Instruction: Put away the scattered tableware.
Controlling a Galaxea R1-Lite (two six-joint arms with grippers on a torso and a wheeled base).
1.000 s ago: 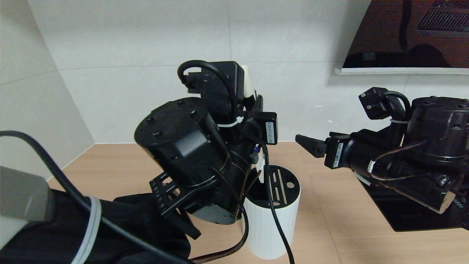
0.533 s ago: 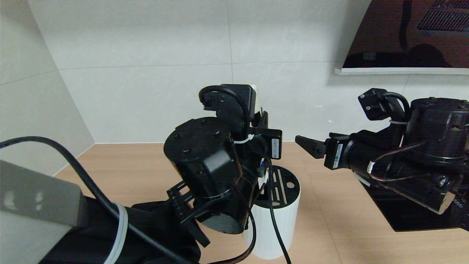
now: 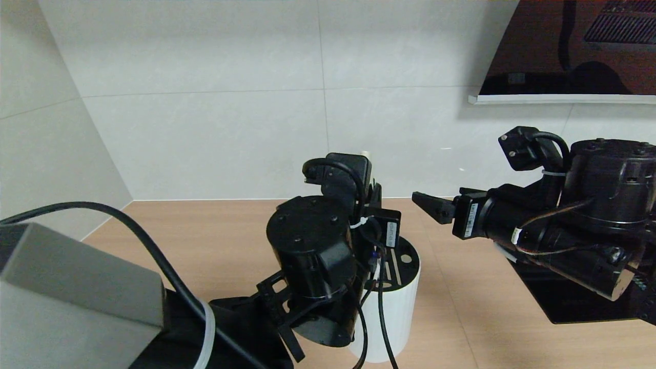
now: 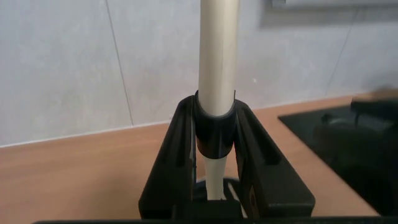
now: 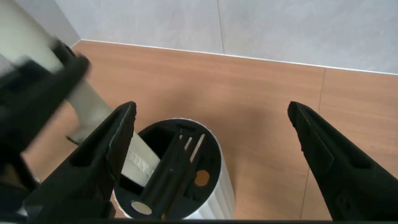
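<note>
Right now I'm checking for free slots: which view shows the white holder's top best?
Right wrist view: it looks down onto the white holder and its slots. Head view: left arm covers part. Left wrist view: faces the gripped handle.

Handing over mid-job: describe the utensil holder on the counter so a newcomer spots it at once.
On the light wooden countertop, left of the flat black cooktop, stands a white ribbed cylindrical holder, right under the left hand gripping a cream round-handled utensil. Its black top insert, cut with slots and round holes, sets it apart.
</note>
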